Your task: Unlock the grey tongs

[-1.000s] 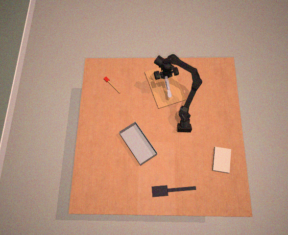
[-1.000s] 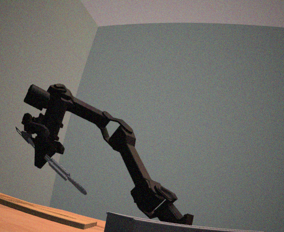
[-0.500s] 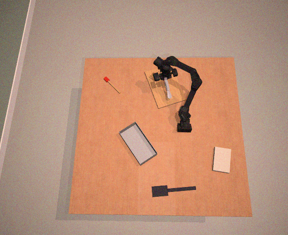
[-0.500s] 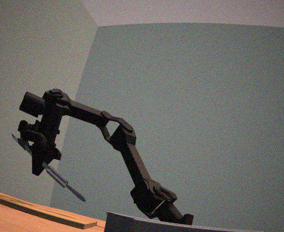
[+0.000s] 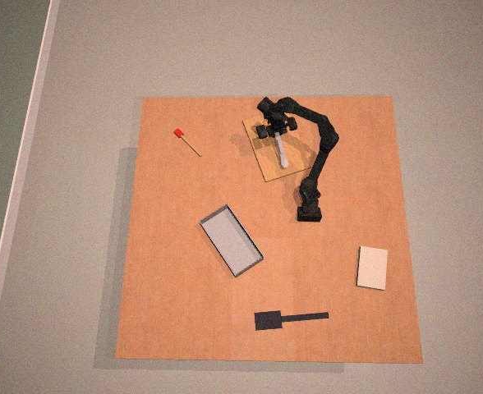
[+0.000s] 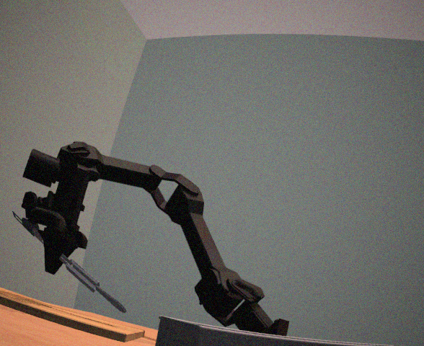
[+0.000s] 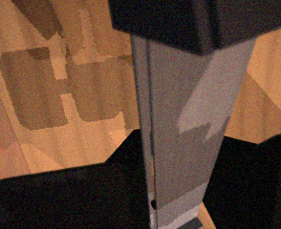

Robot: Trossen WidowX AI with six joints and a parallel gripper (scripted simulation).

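My gripper point(image 5: 276, 132) point(image 6: 53, 266) is shut on the grey tongs point(image 5: 280, 149) point(image 6: 81, 275) point(image 7: 183, 129) and holds them above the wooden board point(image 5: 268, 172) point(image 6: 109, 332). In the exterior view the tongs slope, with the tip end low and toward the arm's base and the hinge end higher behind the fingers. A gap shows between the tips and the board. The two arms of the tongs lie close together in the wrist view. Whether the lock is released cannot be told.
The empty roasting tin point(image 5: 232, 241) point(image 6: 241, 335) stands left of the arm's base. A red-headed stick point(image 5: 178, 133) lies far left of the board. A dark spatula-like tool point(image 5: 268, 320) lies at the front, and a pale block point(image 5: 372, 268) at the right.
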